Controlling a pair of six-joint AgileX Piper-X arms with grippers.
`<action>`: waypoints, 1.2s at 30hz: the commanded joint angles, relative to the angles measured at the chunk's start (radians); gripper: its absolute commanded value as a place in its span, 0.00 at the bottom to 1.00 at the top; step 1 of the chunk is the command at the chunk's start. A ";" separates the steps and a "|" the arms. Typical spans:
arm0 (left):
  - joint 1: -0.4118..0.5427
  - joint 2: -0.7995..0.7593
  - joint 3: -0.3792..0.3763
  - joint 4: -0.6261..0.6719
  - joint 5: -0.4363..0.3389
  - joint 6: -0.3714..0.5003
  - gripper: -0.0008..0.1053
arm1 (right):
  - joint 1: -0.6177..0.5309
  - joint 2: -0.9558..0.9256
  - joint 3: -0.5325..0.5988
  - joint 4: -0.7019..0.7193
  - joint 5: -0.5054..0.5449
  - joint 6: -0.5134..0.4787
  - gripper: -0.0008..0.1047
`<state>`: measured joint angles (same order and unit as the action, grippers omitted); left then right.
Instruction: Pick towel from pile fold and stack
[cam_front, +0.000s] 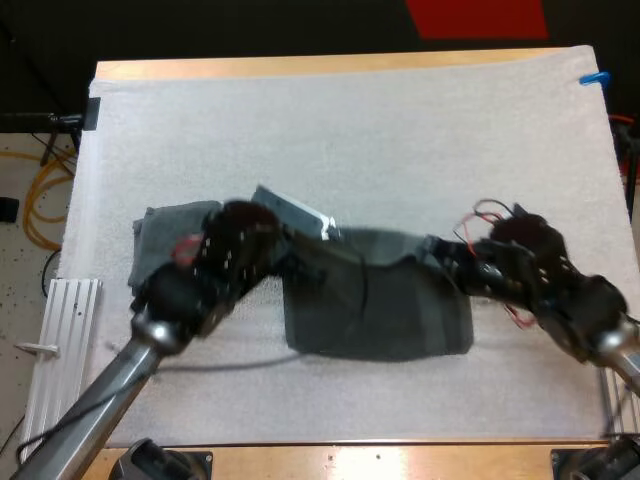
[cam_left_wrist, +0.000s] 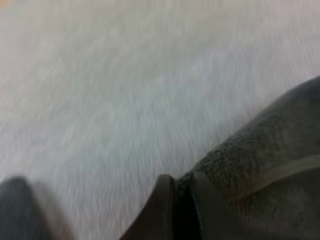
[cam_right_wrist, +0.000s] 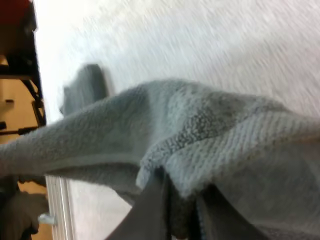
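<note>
left fingers (cam_left_wrist: 158, 206) pinching towel (cam_front: 400, 310) edge, right fingers (cam_right_wrist: 153, 206) likewise

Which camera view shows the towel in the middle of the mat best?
The high view: nearly the whole towel shows there. The left wrist view has one edge, the right wrist view a pinched fold.

**Fingertips buried in cloth, one towel half under an arm**

High view: the left arm (cam_front: 190, 290) lies across the second towel (cam_front: 160, 235), covering its near right part, so there's no telling whether it is folded. The left gripper (cam_front: 305, 265) meets the towel (cam_front: 380, 300) at its left corner, fingertips tucked under its own wrist. The right gripper (cam_front: 440, 255) is sunk into the opposite corner. From the right wrist, cloth drapes over the fingers (cam_right_wrist: 150, 210) and runs off past the edges. From the left wrist, towel and finger bases are cut off too.
</note>
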<state>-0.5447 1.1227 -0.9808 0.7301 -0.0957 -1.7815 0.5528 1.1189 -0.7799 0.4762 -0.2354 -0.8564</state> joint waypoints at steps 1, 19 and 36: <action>0.016 0.012 -0.002 -0.069 0.032 0.017 0.01 | -0.010 0.018 -0.005 -0.056 0.011 -0.016 0.01; 0.208 0.430 -0.002 -0.478 0.222 0.036 0.01 | -0.277 0.440 -0.005 -0.475 -0.104 0.015 0.01; 0.208 0.492 -0.013 -0.533 0.197 0.164 0.38 | -0.298 0.560 -0.019 -0.669 -0.202 0.037 0.23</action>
<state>-0.3372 1.6191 -0.9861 0.2063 0.1152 -1.6246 0.2603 1.6807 -0.7880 -0.1686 -0.4246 -0.8215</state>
